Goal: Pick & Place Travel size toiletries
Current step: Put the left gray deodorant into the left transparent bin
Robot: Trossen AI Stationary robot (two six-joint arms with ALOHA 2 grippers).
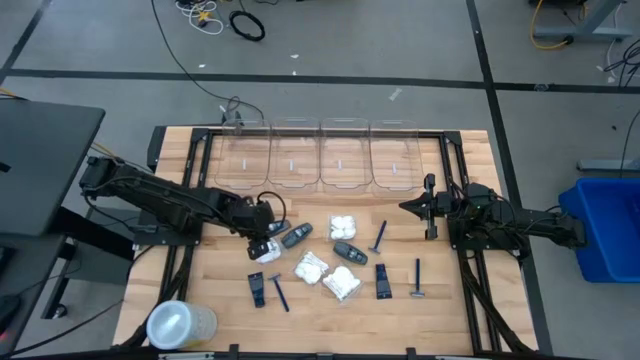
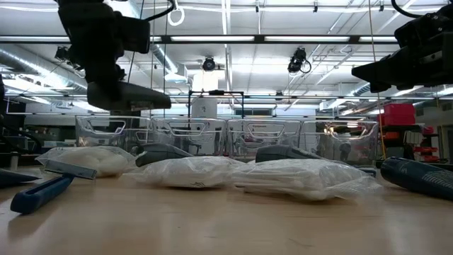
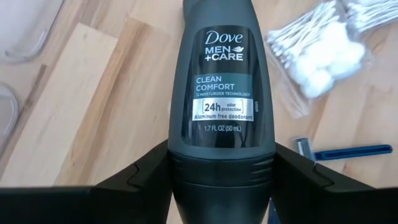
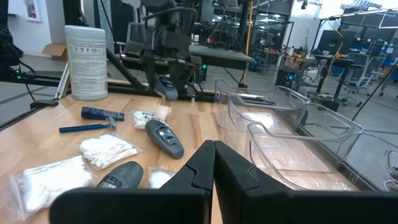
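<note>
My left gripper (image 3: 222, 169) is shut on a dark grey oval deodorant case (image 3: 221, 81), above the table's left half (image 1: 265, 242). The other travel size toiletries lie on the wood in the middle. They are two more grey cases (image 1: 297, 236) (image 1: 349, 250), white packets (image 1: 343, 226) (image 1: 311, 267) (image 1: 341, 284), black tubes (image 1: 257, 288) (image 1: 383, 280) and blue razors (image 1: 279, 291) (image 1: 379, 236) (image 1: 418, 280). My right gripper (image 1: 410, 207) waits shut at the right, touching nothing. My left gripper pinches the case's two narrow sides (image 3: 177, 163), below the label, between its two fingers (image 3: 140, 180). The fingers slant down from the table's left. The case points forward past the fingertips, label up. It hangs clear of the table (image 2: 141, 100).
A row of clear plastic bins (image 1: 320, 160) stands along the far edge. A large translucent round container (image 1: 180, 325) stands at the near left corner. Bare wood lies between the bins and the toiletries, and along the near edge at the right.
</note>
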